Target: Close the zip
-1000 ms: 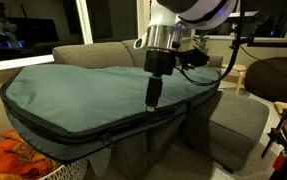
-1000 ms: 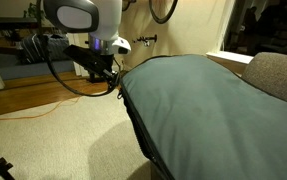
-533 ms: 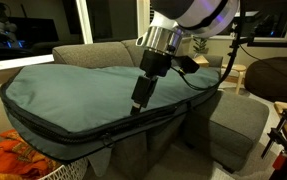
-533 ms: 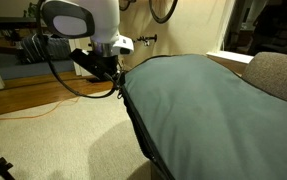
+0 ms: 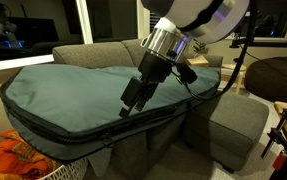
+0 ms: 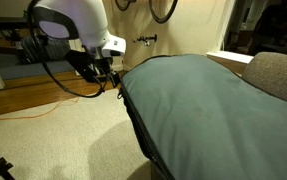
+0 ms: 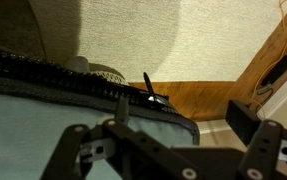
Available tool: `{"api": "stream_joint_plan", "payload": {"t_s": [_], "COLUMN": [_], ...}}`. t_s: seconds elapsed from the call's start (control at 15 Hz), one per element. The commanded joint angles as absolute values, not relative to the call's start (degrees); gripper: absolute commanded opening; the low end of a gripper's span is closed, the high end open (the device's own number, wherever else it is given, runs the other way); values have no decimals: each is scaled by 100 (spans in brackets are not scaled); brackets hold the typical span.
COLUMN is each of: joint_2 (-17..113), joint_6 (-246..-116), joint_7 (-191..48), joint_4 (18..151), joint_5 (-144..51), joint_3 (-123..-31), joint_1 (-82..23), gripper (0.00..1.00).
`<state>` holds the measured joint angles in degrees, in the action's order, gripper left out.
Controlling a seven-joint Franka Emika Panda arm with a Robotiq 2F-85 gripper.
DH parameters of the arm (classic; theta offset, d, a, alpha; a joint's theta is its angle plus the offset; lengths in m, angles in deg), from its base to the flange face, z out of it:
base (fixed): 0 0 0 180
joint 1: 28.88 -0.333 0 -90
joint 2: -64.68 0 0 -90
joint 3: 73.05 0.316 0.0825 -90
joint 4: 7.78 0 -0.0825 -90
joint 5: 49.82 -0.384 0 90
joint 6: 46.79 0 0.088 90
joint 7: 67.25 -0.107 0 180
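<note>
A huge teal-grey padded bag (image 5: 83, 90) lies across a grey sofa and shows in both exterior views (image 6: 203, 100). The black zip track runs along its front edge (image 5: 103, 134) and down its near edge (image 6: 133, 112). In the wrist view the track (image 7: 53, 78) crosses from the left to the bag's rounded corner, and a thin dark pull (image 7: 148, 86) sticks up from it. My gripper (image 5: 129, 105) hangs tilted just above the bag's front edge (image 6: 108, 82). Its fingers (image 7: 168, 140) are apart, with the zip track and its pull between them.
A grey ottoman (image 5: 238, 120) stands beside the sofa. Orange cloth (image 5: 13, 158) lies in a basket at the bottom left. The sofa arm (image 6: 278, 75) rises at the right. An orange cable (image 6: 23, 112) lies where carpet meets wooden floor (image 7: 223, 95).
My gripper has moved left along the bag's front edge and tilted more. In the other exterior view the arm has shifted slightly left, still by the bag's corner.
</note>
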<state>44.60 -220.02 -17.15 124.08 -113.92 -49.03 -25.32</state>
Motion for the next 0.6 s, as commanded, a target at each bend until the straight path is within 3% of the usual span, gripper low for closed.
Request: {"api": "stream_joint_plan", "payload": {"t_s": [0.0,0.53], "joint_2": [4359,3868], "joint_6": [-22405,-22879], "joint_7": [-1106,646], "joint_4": [12308,11478], "joint_5": [-12208,-14131], "joint_3": [-4475,-4227], "joint_1": [-2339,-2159], "gripper": [100,100]}}
